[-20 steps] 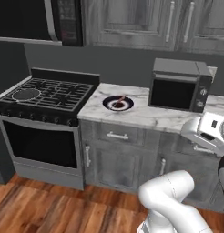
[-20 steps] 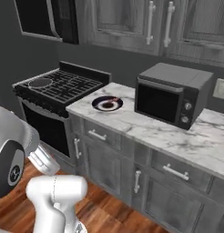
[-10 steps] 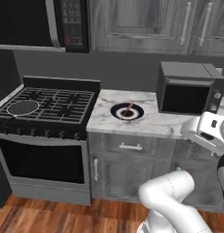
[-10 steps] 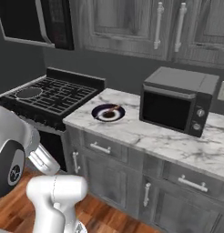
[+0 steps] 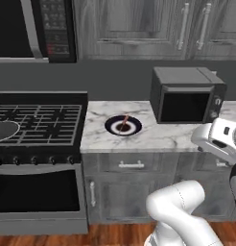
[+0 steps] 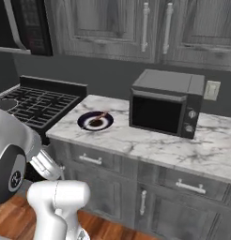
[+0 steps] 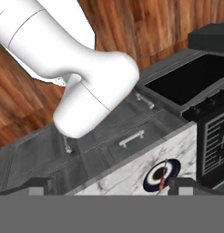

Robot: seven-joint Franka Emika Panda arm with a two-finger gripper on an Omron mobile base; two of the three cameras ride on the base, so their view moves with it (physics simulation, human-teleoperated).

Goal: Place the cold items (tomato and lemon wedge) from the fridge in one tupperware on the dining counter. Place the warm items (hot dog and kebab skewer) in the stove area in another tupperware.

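Right of the stove point(image 5: 41, 125), on the marble tabletop point(image 5: 139, 137), a dark plate point(image 5: 123, 126) carries the kebab skewer point(image 5: 124, 121); the microwave point(image 5: 186, 95) stands beyond. The claw point(image 7: 104, 185) gapes wide, empty.

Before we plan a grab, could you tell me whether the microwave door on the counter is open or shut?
Shut: the dark grey box-shaped microwave shows its dark door lying flush with its front in both base views.
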